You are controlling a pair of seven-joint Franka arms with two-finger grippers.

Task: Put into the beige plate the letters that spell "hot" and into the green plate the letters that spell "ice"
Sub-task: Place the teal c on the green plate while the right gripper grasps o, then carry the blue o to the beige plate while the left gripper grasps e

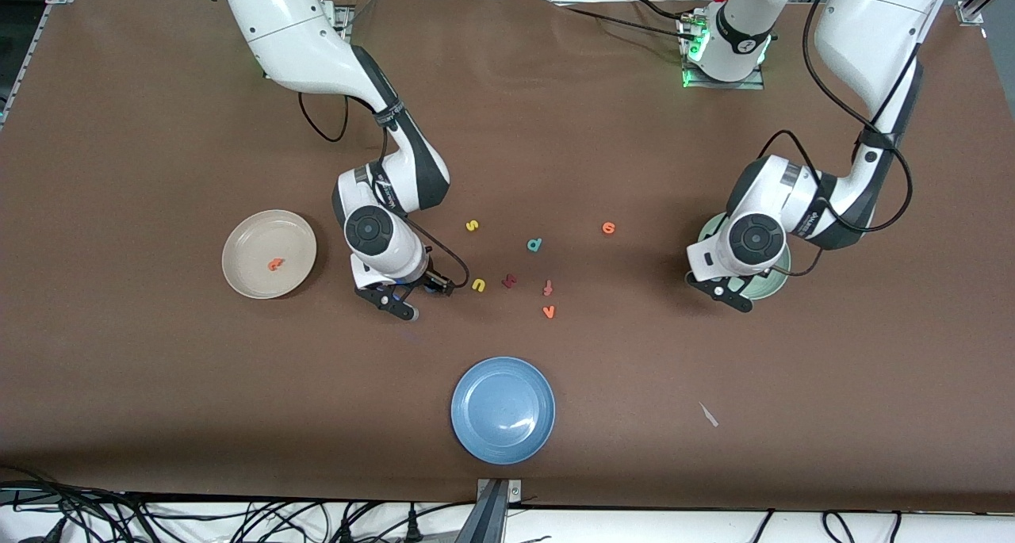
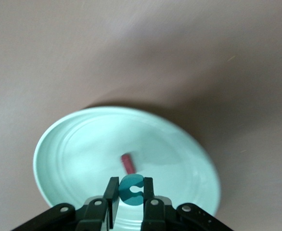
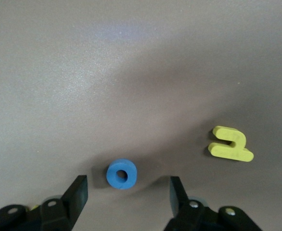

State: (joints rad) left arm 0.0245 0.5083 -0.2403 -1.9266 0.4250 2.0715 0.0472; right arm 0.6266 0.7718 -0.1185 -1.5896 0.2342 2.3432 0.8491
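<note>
My left gripper [image 2: 130,191] [image 1: 725,291] is shut on the teal "c" [image 2: 131,185] just above the green plate [image 2: 73,154] [image 1: 769,289]. The dark red "i" [image 2: 128,163] lies in that plate. My right gripper [image 3: 129,185] [image 1: 400,299] is low over the table beside the beige plate [image 1: 246,242], open, with a finger on either side of the blue "o" [image 3: 121,174]; the fingers are not touching it. A yellow "n" [image 3: 230,144] lies a short way off. The orange "h" [image 1: 275,265] is in the beige plate. The orange "e" [image 1: 608,227] lies on the table.
Loose letters lie mid-table: two yellow ones [image 1: 472,226] [image 1: 478,284], a teal "d" [image 1: 534,245], an angular dark red one [image 1: 509,281], a pinkish "t" [image 1: 547,288] and an orange "v" [image 1: 548,311]. A blue plate [image 1: 503,440] sits nearest the front camera, with a white scrap [image 1: 708,414] beside it.
</note>
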